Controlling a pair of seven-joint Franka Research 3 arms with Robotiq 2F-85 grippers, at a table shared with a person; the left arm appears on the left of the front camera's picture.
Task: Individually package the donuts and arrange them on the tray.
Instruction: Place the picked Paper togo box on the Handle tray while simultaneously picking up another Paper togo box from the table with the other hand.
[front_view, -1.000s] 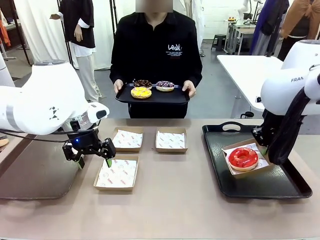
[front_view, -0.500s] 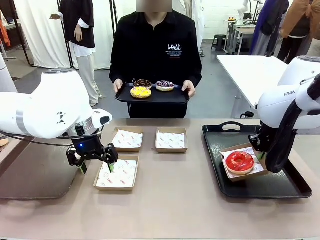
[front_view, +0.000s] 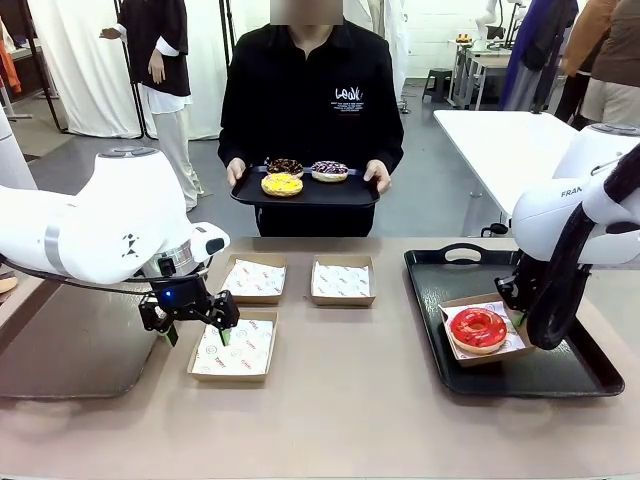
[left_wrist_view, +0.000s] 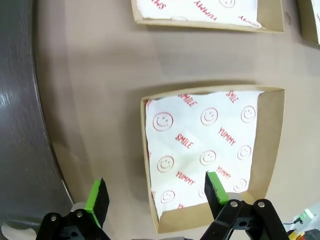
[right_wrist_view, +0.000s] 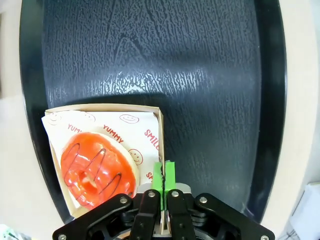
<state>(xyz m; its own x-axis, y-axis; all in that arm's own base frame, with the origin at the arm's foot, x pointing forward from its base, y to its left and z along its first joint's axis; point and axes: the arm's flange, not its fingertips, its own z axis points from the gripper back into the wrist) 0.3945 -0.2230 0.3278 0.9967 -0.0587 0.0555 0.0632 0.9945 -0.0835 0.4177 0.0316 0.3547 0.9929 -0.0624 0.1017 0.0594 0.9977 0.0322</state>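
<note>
Left wrist view: your left gripper (left_wrist_view: 156, 197) gapes, straddling a wall of the empty box (left_wrist_view: 270, 150); right wrist view: right gripper (right_wrist_view: 163, 173) clamps the second box (right_wrist_view: 102, 106), donut (right_wrist_view: 95, 167) left of its fingers.

bright even light, soft shadows, sheen on tray (right_wrist_view: 150, 60), wide-angle edge distortion

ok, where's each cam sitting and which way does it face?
Front: fixed between the arms, facing the person across the table; left gripper, right gripper show.
Left wrist: looks down past the open left gripper at an empty box.
Right wrist: looks down at the black tray; right gripper shut on the loaded box.
Shared: front and right wrist show the red donut.
</note>
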